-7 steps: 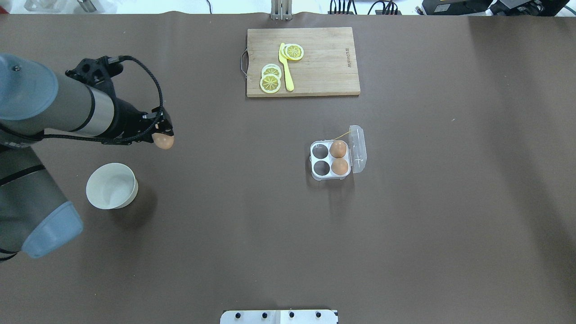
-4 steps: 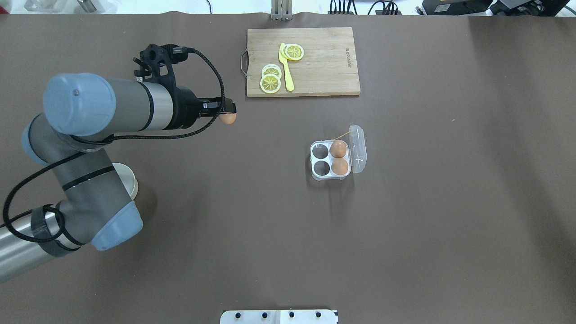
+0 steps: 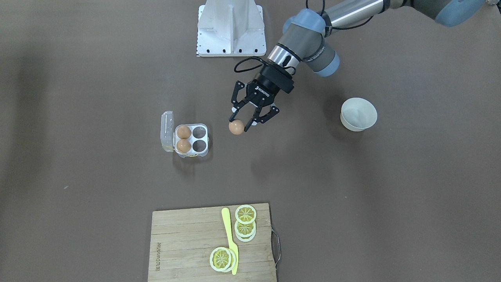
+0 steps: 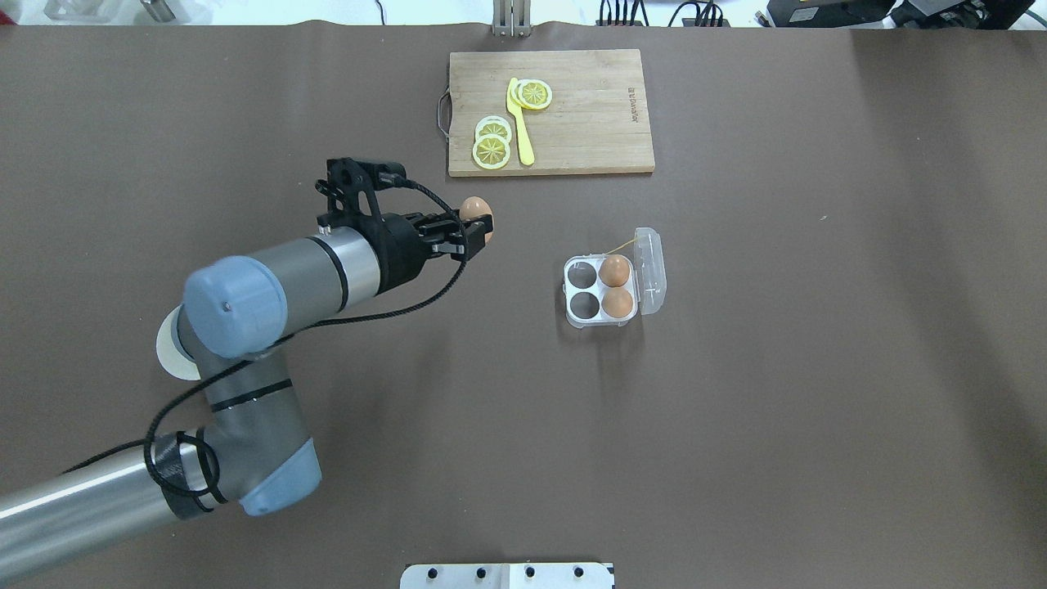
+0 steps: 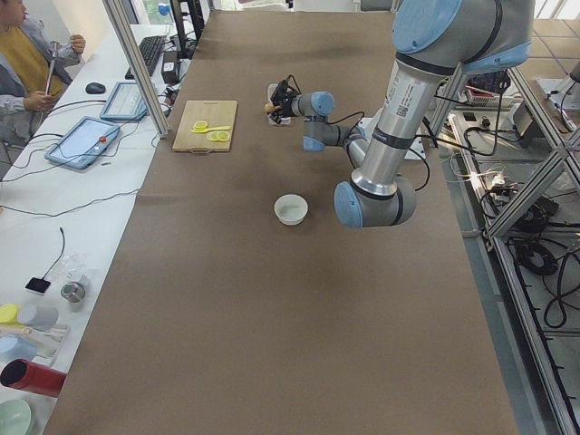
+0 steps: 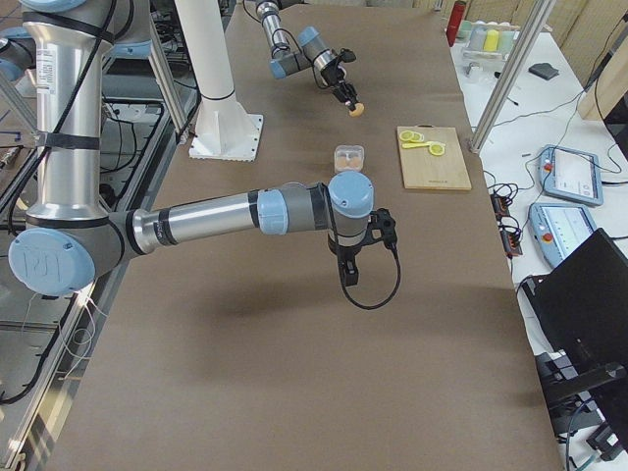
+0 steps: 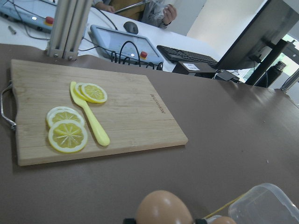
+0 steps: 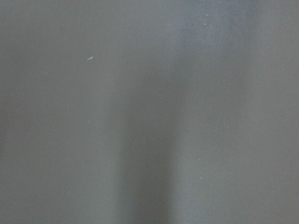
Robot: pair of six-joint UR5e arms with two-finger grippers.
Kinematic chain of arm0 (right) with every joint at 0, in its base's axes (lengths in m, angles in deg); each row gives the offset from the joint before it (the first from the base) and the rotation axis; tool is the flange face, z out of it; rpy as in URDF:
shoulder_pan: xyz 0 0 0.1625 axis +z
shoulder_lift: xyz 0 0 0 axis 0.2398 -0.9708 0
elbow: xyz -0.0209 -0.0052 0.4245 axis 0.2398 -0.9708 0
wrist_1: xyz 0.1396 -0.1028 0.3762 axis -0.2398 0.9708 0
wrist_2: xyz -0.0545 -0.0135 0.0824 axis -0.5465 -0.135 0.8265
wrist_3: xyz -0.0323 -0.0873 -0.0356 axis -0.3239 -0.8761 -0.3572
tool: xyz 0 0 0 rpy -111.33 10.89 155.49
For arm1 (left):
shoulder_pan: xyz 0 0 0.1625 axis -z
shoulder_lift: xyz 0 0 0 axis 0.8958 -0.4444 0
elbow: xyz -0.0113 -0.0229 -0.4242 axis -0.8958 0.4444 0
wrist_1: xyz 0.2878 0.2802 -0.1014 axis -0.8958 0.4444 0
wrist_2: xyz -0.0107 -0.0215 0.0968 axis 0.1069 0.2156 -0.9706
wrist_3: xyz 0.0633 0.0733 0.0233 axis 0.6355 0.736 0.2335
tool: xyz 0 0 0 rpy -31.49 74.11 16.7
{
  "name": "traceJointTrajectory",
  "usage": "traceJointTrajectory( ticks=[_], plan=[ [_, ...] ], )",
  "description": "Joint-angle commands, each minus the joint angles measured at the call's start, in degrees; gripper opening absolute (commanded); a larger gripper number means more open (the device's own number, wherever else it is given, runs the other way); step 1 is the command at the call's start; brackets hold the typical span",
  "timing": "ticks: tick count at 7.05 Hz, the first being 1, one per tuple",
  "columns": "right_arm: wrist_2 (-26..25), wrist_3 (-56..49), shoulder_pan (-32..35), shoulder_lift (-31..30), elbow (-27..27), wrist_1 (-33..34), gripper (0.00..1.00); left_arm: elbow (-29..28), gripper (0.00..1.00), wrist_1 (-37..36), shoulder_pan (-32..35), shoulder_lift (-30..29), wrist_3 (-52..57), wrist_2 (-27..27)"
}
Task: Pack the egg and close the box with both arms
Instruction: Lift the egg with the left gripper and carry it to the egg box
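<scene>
A wooden cutting board (image 4: 589, 123) lies flat near one long edge of the brown desk (image 4: 818, 368), with a metal handle (image 4: 442, 114) on its short end. On the board a yellow plastic knife (image 4: 521, 131) lies between lemon slices (image 4: 492, 150): two overlap near the handle, and another small stack (image 4: 536, 94) rests against the knife's far end. A white bowl (image 3: 358, 113) stands upright, well apart from the board. A white pedestal (image 3: 231, 29) sits at the opposite edge. On a side bench are a keyboard (image 5: 148, 56) and a tablet (image 5: 82, 143), with a person in yellow (image 5: 27, 63) beside them.
</scene>
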Motion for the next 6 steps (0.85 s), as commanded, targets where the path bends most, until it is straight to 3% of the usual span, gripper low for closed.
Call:
traceJointTrajectory(
  ticks=[1, 2, 3, 6],
  plan=[
    [0.0, 0.0, -0.1, 0.0, -0.8, 0.2, 1.0, -3.6, 0.0, 1.7, -3.8, -3.3, 2.1, -4.9],
    [0.1, 0.0, -0.1, 0.1, -0.8, 0.2, 1.0, -6.4, 0.0, 1.7, -6.1, -5.9, 3.5, -8.3],
    [1.8, -0.1, -0.1, 0.1, -1.2, 0.1, 1.0, -8.0, 0.0, 2.6, -6.4, -6.4, 10.1, -9.1],
    [2.0, -0.1, -0.1, 0.1, -2.0, 0.0, 1.0, -14.7, 0.0, 2.8, -6.8, -10.7, 12.6, -10.3]
  ],
)
